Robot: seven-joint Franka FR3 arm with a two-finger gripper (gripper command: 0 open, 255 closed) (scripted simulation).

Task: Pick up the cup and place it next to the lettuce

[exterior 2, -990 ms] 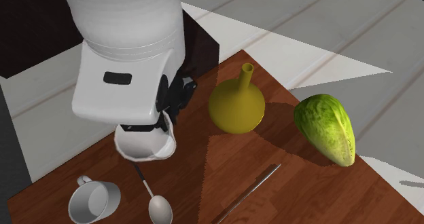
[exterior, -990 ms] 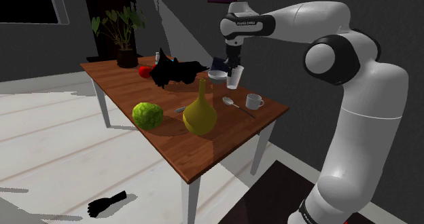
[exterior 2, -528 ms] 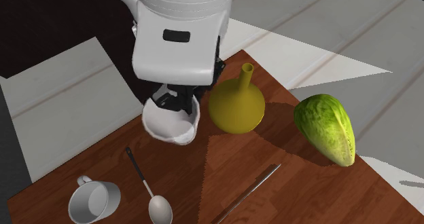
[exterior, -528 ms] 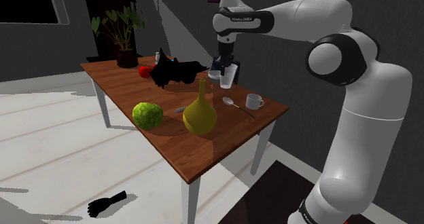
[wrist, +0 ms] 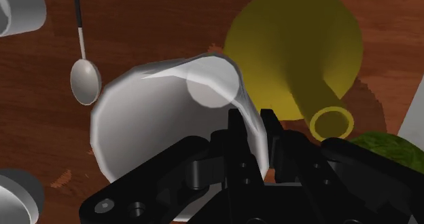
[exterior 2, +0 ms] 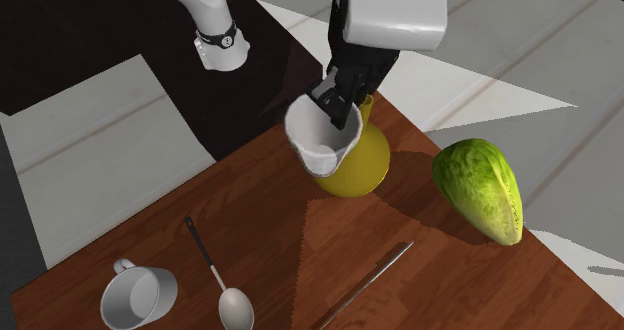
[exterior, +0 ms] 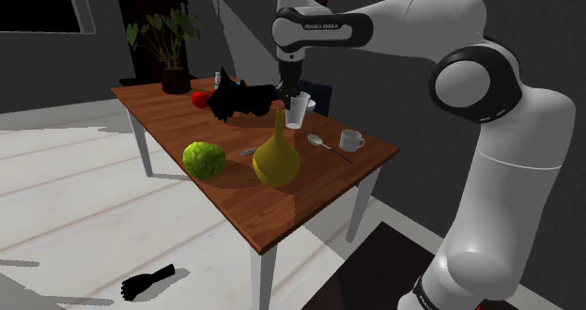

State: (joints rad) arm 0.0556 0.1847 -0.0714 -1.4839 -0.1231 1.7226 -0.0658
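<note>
We see a white robot arm reaching out over a brown wooden table, its black gripper pointing down. The two fingers stand close together and pinch the wall of a white cup between them, one finger inside the rim and one outside. The cup hangs tilted from the gripper, lifted off the table top. It is just beside the thin neck of a round yellow vase, which stands close to the near end of the table, a little toward the long edge at the shoulder view's left. The lettuce, green and rounded, lies beyond the vase from the cup, close to that same long edge and well apart from the cup. A knife lies flat on the wood between the vase and the lettuce. Near the opposite long edge, at the shoulder view's right, a spoon lies flat with a white handled mug standing upright just beside it. A potted plant with green leaves stands at the table's far corner.
</note>
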